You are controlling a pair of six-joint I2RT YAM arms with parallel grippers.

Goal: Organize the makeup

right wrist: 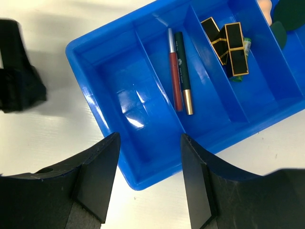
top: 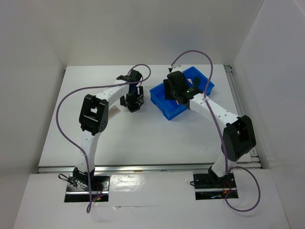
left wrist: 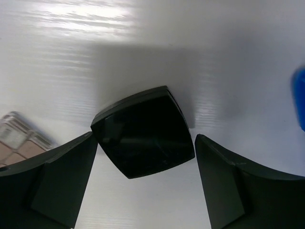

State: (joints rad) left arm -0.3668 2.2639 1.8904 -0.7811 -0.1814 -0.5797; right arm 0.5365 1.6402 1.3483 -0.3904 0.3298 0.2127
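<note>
Two pencils (right wrist: 183,71), three lipsticks (right wrist: 236,47), one compact (left wrist: 143,131), one tray (right wrist: 109,90)

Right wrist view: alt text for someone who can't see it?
A blue divided tray holds two pencils in one compartment, gold-black lipsticks in the next; the end compartment is bare. Open fingers frame its near edge.

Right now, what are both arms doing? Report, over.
Left gripper open around black compact on table. Right gripper open over blue tray. Pencils, lipsticks inside tray. Palette beside left finger.
</note>
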